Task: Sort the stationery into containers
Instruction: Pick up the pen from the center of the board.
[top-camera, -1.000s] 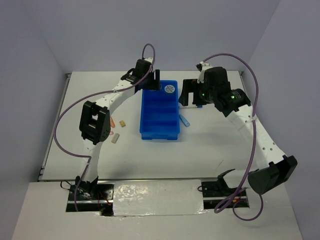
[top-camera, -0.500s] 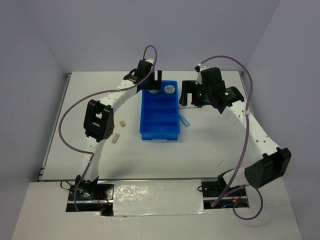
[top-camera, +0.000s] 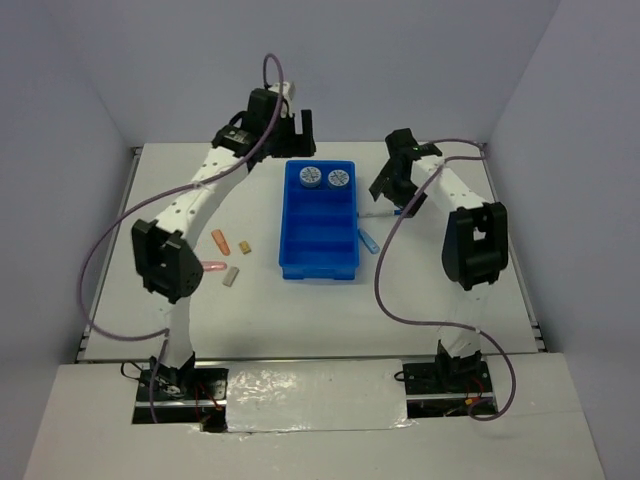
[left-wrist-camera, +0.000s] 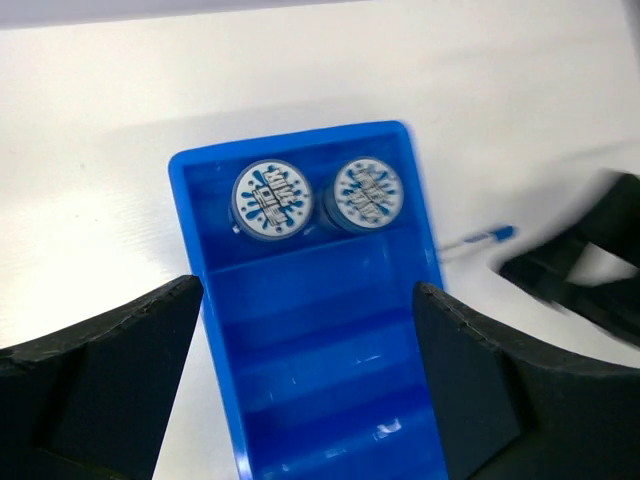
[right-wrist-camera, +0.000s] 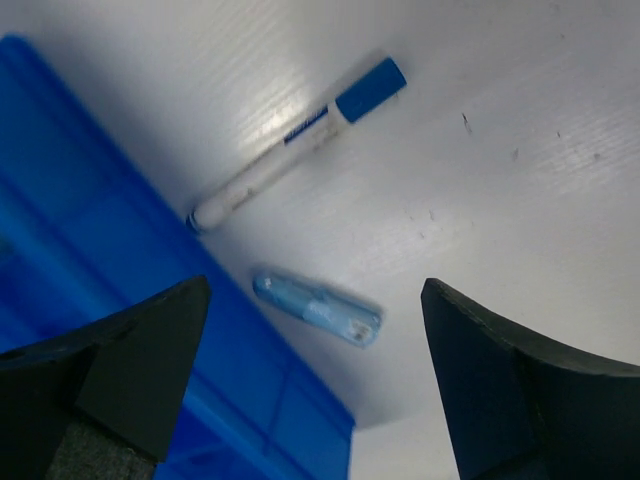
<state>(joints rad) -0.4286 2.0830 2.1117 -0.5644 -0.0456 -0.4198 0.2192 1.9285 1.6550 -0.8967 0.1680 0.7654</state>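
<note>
While the left pincer and the right pincer both hang with jaws wide apart and nothing in them, we see two round blue-grey rolls with white patterned tops side by side in the far compartment of the bright blue rectangular plastic tray. We spot the thin white blue-capped pen and the small light-blue bar on the white bench just right of the tray. The orange bar, tan bar, pink bar and grey bar lie to its left.
</note>
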